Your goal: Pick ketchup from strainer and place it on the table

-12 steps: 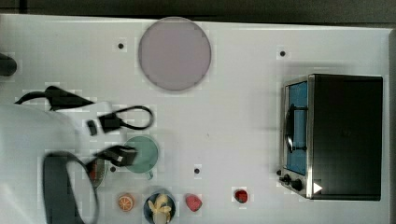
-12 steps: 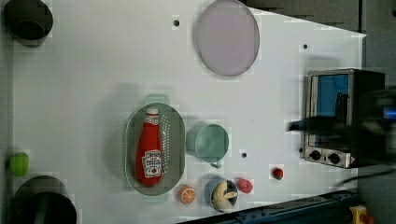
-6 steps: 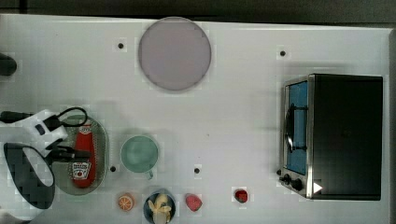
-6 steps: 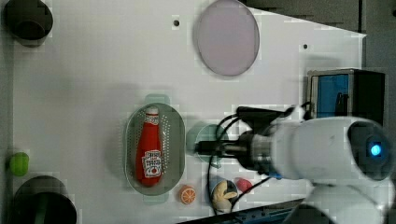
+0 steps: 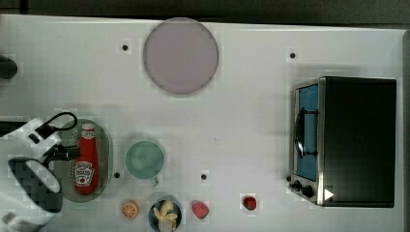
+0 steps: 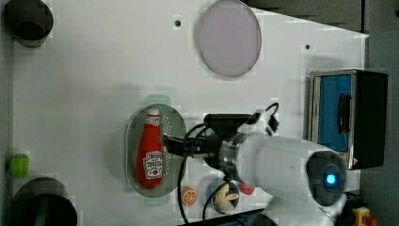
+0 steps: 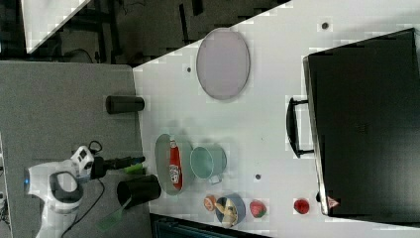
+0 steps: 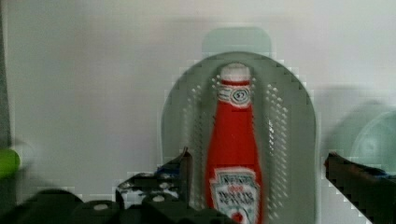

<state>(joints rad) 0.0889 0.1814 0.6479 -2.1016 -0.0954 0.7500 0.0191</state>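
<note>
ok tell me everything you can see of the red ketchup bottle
The small red squeeze ketchup bottle looks plastic, with a white cap and a white label bearing a red mark. It lies flat on its side, lengthwise in the pale green perforated oval strainer, label up, cap toward the top view's upper edge. The wrist view shows the open black gripper straddling its lower body, fingers apart from it on either side.

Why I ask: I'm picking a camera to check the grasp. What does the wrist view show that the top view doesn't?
Wrist view: the open gripper, its fingers framing the ketchup; the strainer holes; a lime-green object at the edge.
Top view: the round plate, toaster oven, orange slice and open white table for placing.
Both: the ketchup lying in the strainer, the green cup beside it.
</note>
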